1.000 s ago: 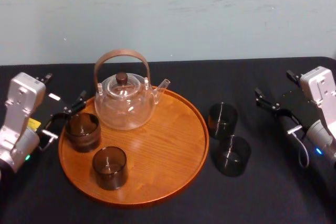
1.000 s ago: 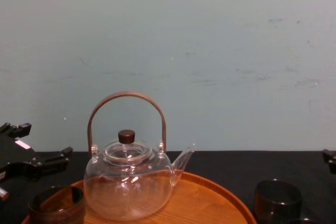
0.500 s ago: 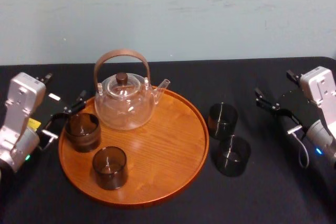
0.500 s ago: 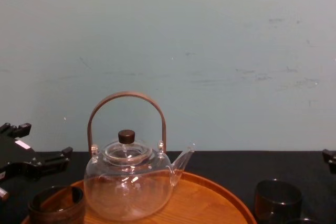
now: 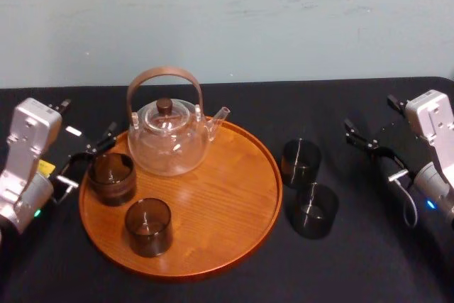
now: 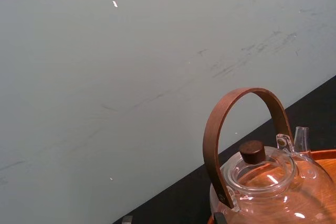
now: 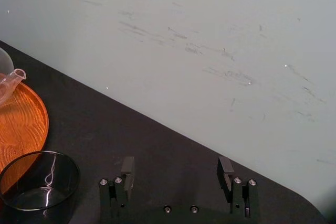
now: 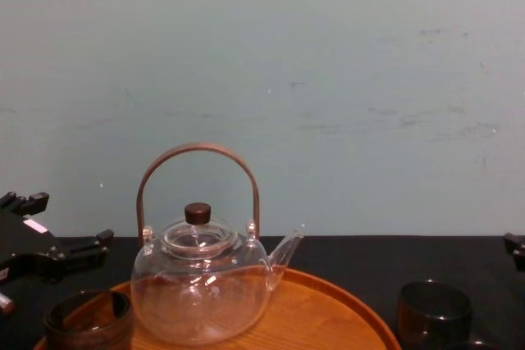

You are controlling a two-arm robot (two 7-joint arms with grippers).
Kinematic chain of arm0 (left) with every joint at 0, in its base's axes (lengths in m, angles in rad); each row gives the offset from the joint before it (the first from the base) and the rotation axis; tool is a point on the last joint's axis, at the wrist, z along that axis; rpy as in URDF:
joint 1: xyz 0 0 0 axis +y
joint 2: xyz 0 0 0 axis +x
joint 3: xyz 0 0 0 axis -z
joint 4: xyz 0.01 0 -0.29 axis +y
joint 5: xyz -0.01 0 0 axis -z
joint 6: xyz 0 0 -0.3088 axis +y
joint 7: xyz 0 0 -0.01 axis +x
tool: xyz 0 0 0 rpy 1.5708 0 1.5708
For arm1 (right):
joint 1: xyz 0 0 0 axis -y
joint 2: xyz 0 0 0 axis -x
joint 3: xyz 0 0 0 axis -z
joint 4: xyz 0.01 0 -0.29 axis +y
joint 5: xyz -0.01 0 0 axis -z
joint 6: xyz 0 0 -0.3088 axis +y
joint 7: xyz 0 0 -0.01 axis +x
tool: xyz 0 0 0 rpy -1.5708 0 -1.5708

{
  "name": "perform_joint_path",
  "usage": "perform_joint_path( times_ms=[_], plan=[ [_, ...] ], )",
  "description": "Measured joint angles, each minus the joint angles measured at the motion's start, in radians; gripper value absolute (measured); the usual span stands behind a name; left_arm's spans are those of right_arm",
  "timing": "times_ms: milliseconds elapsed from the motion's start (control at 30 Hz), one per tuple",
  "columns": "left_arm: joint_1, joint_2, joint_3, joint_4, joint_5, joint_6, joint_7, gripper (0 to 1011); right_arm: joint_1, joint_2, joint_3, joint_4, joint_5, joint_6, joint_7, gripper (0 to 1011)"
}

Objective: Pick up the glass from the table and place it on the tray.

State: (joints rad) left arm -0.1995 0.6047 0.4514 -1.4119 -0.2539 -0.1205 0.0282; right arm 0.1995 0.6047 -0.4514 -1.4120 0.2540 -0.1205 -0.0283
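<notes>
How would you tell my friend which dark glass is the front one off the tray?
Find the round wooden tray with the teapot. On the black table past its right rim stand two dark glasses. Yours is the front glass, nearer the robot than the back glass.

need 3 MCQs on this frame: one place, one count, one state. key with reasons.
1. The teapot stands: A) on the tray B) on the floor C) in a gripper
2. How many dark glasses are on the tray? A) one B) two C) four
3. The right gripper is: A) shut on a glass B) open, empty C) shut, empty
1 A: its base sits inside the rim. 2 B: two there; the other glasses stand on the table to its right. 3 B: fingers apart, nothing between; the left gripper is open at the tray's left edge.
</notes>
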Motion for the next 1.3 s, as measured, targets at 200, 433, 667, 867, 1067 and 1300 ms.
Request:
perform_joint_path(
  times_ms=[200,433,667,867,1067,1300],
  plan=[
    [0.000,0.000,0.000,0.000,0.000,0.000,0.000,1001,-0.013,-0.003,0.017,-0.008,-0.004,0.000,0.014,1002],
    [0.000,0.000,0.000,0.000,0.000,0.000,0.000,1001,-0.059,0.019,0.047,-0.060,0.011,0.015,0.045,1002],
    [0.000,0.000,0.000,0.000,0.000,0.000,0.000,1001,-0.117,0.050,0.079,-0.126,0.034,0.042,0.077,1003],
    [0.000,0.000,0.000,0.000,0.000,0.000,0.000,1001,-0.174,0.085,0.110,-0.183,0.063,0.075,0.115,1003],
    [0.000,0.000,0.000,0.000,0.000,0.000,0.000,1001,-0.234,0.121,0.143,-0.237,0.093,0.111,0.150,1002],
    [0.000,0.000,0.000,0.000,0.000,0.000,0.000,1001,-0.290,0.153,0.179,-0.289,0.125,0.155,0.189,1003]
  ],
)
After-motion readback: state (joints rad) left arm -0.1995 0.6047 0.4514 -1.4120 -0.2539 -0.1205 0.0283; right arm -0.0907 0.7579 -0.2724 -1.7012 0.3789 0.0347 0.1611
